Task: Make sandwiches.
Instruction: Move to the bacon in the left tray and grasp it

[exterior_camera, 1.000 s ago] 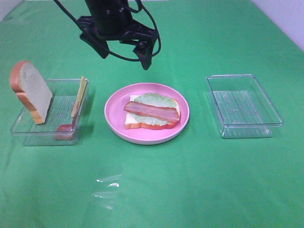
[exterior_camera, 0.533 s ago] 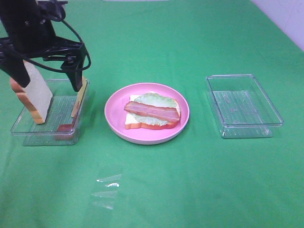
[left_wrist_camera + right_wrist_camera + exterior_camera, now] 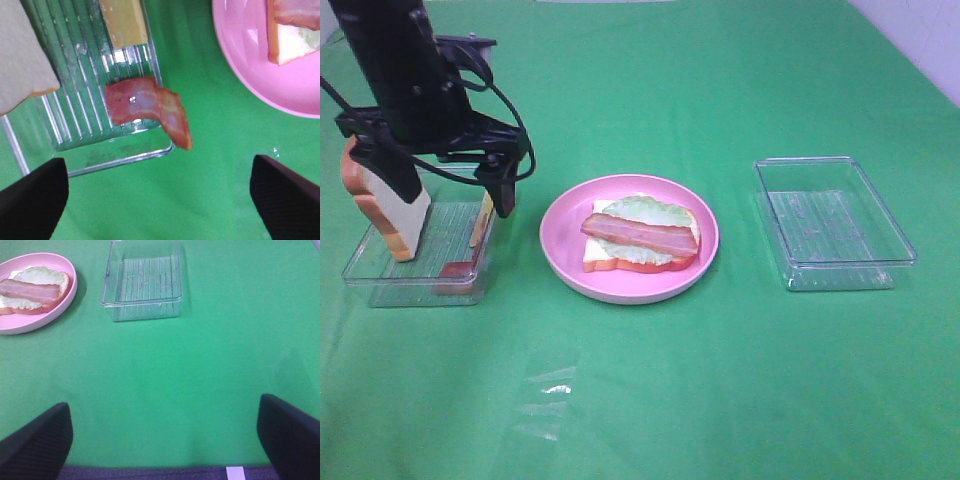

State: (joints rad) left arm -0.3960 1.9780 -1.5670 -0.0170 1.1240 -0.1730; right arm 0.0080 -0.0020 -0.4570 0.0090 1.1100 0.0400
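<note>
A half-built sandwich (image 3: 640,235) lies on the pink plate (image 3: 558,250): a bread slice with lettuce and a bacon strip on top. In the clear tray (image 3: 360,265) on the left, a bread slice (image 3: 390,210) and a cheese slice (image 3: 481,222) lean upright. A loose bacon strip (image 3: 150,107) hangs over the tray's corner. My left gripper (image 3: 455,195) hangs open above this tray, one finger by the bread and one by the cheese, holding nothing. My right gripper (image 3: 162,440) is open over bare cloth and does not appear in the high view.
An empty clear tray (image 3: 835,265) stands to the right of the plate. Green cloth covers the whole table. The left arm's black cables (image 3: 505,110) loop above the left tray.
The left arm has swung from behind the plate over to the left tray and come down over it. Its jaws have narrowed slightly. The food has not moved.
</note>
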